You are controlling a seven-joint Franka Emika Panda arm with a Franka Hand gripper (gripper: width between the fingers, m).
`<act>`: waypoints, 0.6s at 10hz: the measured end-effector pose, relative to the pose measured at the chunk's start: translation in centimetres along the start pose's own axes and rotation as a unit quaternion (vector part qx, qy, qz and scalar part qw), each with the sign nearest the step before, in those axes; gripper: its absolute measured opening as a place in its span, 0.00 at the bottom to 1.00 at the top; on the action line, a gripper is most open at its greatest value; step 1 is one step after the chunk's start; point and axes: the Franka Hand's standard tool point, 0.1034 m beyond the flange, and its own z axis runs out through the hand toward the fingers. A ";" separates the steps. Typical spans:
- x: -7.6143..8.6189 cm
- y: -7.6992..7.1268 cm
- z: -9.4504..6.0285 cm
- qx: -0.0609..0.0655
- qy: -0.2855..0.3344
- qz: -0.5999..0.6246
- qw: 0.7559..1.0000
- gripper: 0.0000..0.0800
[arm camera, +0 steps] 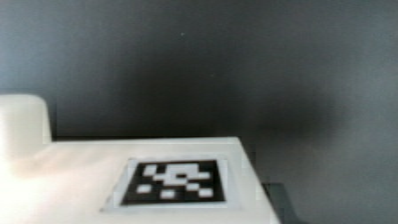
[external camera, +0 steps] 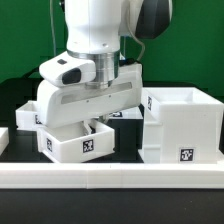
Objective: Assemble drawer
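Note:
The drawer's tall hollow box shell stands at the exterior view's right, with a tag low on its front. One small open-top tray sits left of it, tag facing front. My gripper reaches down into this tray, fingers close together on its right wall. A second tray lies behind at the exterior view's left, partly hidden by the hand. The wrist view shows a white tagged face of the held tray very close; my fingertips do not show there.
A long low white rail runs along the front of the black table. A white part's corner shows at the exterior view's left edge. The arm's body hides the middle behind the tray. Dark table fills most of the wrist view.

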 end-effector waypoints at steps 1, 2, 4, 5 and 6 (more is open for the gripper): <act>0.1 0.0 0.0 -0.003 0.001 -0.041 0.999 0.05; 0.3 0.0 0.0 -0.014 0.000 -0.099 0.995 0.05; 0.2 0.2 -0.3 -0.017 -0.002 -0.168 0.986 0.05; 0.2 0.3 -0.3 -0.018 -0.004 -0.209 0.978 0.05; 0.0 0.4 -0.2 -0.018 -0.007 -0.243 0.970 0.05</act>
